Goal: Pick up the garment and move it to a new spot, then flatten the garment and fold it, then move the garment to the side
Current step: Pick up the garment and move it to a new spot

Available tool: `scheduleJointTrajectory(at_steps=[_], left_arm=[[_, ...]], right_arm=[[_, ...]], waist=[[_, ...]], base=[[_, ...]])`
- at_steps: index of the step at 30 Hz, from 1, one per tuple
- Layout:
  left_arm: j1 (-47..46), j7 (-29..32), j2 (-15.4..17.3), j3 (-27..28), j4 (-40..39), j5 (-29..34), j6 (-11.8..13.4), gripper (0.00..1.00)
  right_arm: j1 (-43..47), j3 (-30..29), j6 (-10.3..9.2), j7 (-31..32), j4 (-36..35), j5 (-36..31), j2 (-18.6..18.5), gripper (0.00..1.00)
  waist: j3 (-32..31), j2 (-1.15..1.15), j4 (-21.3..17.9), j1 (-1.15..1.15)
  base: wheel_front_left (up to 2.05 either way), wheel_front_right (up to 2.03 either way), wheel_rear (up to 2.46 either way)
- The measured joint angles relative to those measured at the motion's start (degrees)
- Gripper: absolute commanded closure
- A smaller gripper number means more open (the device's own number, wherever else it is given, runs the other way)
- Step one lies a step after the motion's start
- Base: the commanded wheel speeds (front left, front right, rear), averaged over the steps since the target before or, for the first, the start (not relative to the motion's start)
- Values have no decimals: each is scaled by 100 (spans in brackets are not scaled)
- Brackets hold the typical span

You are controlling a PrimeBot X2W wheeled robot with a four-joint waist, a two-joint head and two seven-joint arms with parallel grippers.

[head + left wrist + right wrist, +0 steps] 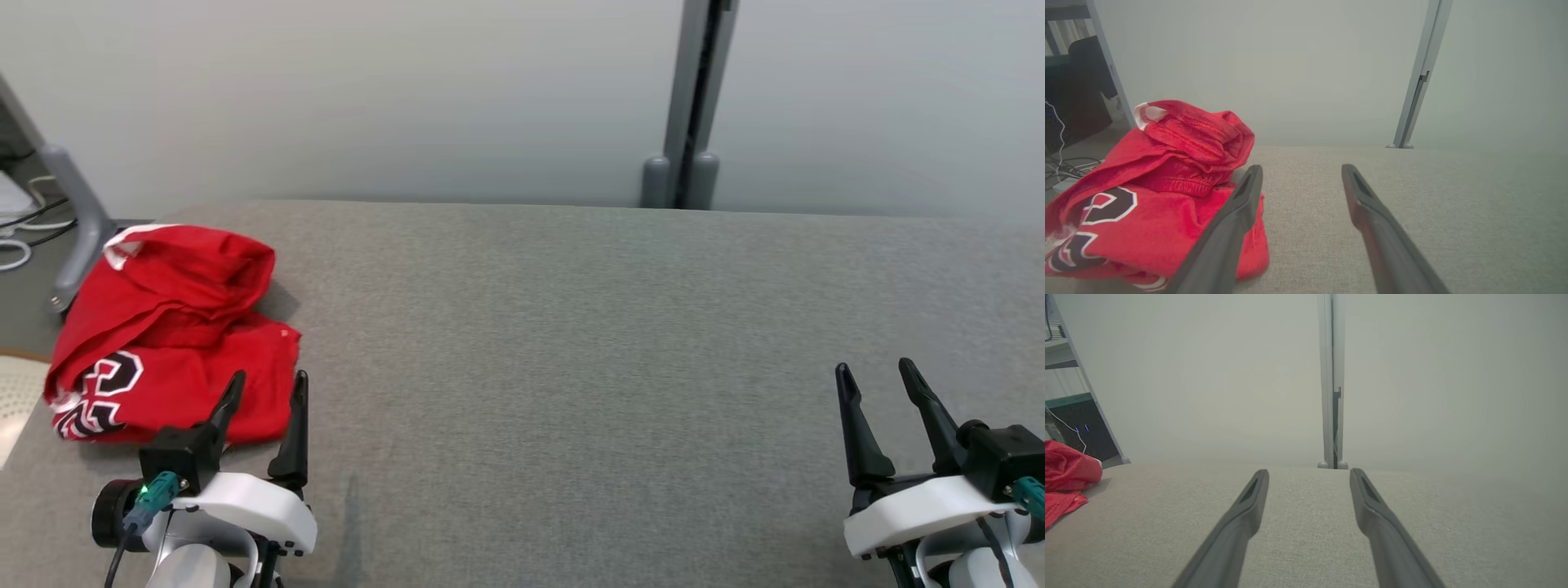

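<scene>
The garment (171, 327) is red with a black-and-white print, lying bunched at the far left of the grey table (571, 343). My left gripper (269, 388) stands open just at the garment's near right corner, its fingers empty. In the left wrist view the garment (1147, 196) lies to the left of the left gripper (1302, 171), the left finger overlapping its edge. My right gripper (878, 376) is open and empty at the table's near right, far from the cloth. The right wrist view has the right gripper (1309, 475) above bare table, with the garment (1065, 473) at the left edge.
A pale partition wall with a grey post (694, 106) runs along the table's far edge. A slanted grey leg (77, 220) and cables (16, 237) sit beyond the table's left end. The garment hangs close to the table's left edge.
</scene>
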Motion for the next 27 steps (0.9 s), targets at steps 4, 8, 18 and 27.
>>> scheduleJointTrajectory(at_steps=[4,8,18,27], left_arm=[[-12,0,15,74,-35,-15,1,0],[-16,0,21,165,-37,-48,1,0],[-10,0,14,271,-79,-33,0,0],[-9,0,-10,319,-88,25,-1,0]], right_arm=[[-32,59,0,0,-63,-5,1,0],[-62,148,0,0,-99,40,14,0],[-88,289,0,0,-131,-13,30,0],[-124,349,0,0,-101,-78,53,0]], waist=[[39,0,280,0],[84,0,672,0],[134,0,1381,0],[157,0,1661,0]], base=[[0,0,0],[0,0,0],[0,0,0],[0,0,0]])
